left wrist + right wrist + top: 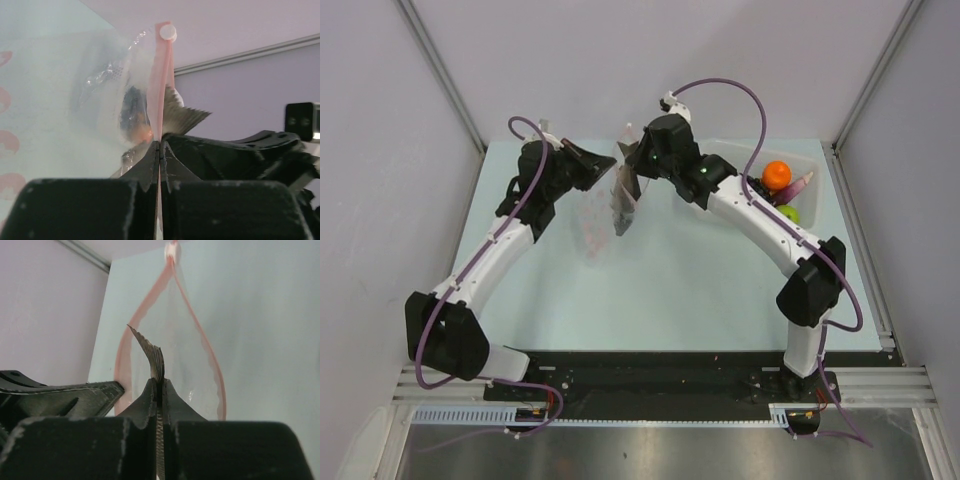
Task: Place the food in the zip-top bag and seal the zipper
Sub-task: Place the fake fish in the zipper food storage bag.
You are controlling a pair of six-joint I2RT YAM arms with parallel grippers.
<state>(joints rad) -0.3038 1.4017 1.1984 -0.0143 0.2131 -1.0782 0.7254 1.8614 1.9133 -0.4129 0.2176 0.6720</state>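
Right gripper (pixel 159 383) pinched shut on grey fish (pixel 154 356), head aimed down into the open mouth. Left gripper (pixel 160 146) clamps zipper (pixel 161 80); zip-top bag (pixel 623 205) hangs above worktop (pixel 700 280). Advice: centre fish, insert deep, then release.

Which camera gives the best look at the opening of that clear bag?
The right wrist view: the pink strip spreads into an open loop there. The left wrist view shows it edge-on; the top view shows only a small, crumpled bag.
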